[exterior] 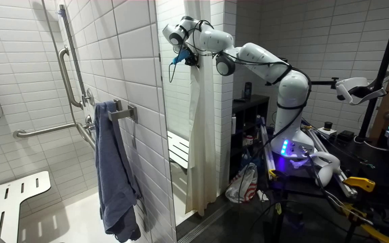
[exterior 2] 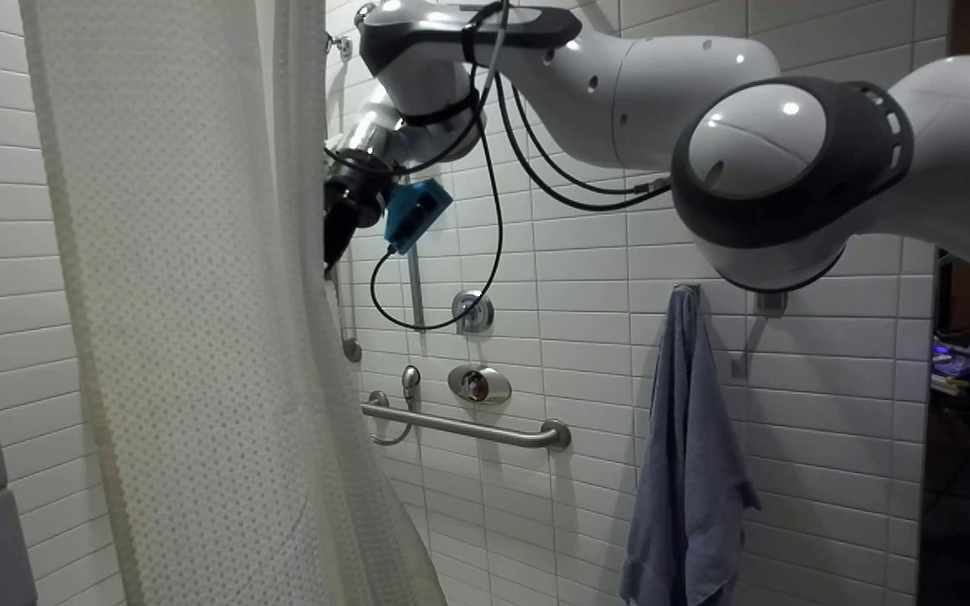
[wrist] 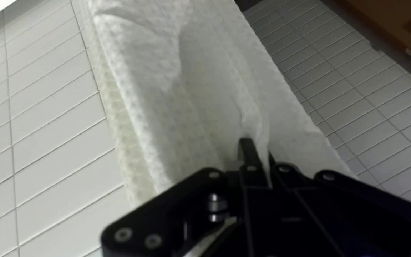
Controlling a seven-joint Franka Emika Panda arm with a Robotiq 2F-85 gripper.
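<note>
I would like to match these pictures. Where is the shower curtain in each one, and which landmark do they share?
In an exterior view: the shower curtain is a narrow strip near the middle.
In an exterior view: the shower curtain fills much of the left half, partly hiding the gripper.
In the wrist view: the shower curtain runs from the top edge to the gripper.
Shared landmark: the gripper, in all three.

White-tiled walls rise beyond the end effector, with a steel grab bar below its level. Also below it are a dark shelving unit, a slotted white bench and a dark floor with a drain. A brown door stands well apart from it. Light is bright around the bench, dim near the shelving unit.
</note>
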